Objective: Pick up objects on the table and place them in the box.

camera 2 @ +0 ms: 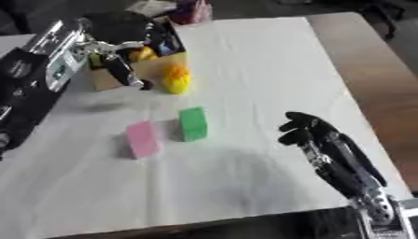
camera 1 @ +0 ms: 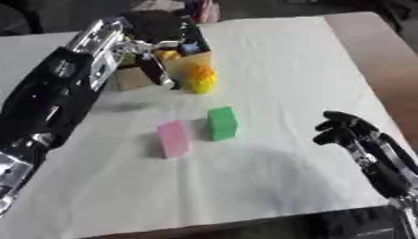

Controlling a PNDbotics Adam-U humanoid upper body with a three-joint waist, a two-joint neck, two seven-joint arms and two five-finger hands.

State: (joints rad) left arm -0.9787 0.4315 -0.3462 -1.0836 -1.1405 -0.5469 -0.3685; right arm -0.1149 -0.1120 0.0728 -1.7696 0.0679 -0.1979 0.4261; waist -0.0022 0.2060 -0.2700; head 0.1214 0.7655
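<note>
My left hand (camera 1: 151,58) hangs over the box (camera 1: 186,60), seemingly released, nearer the yellow toy (camera 1: 201,79) than my open right hand (camera 1: 341,128).

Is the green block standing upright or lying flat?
Neither: the green block is a cube and sits on one face on the white cloth, about as tall as wide, beside the pink block.

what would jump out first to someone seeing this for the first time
The bright blocks on the white cloth: a pink block and a green block standing side by side mid-table, with a yellow and orange toy beyond them against the cardboard box. Next, the black left hand reaching over that box at upper left, while the right hand rests idle at lower right.
</note>
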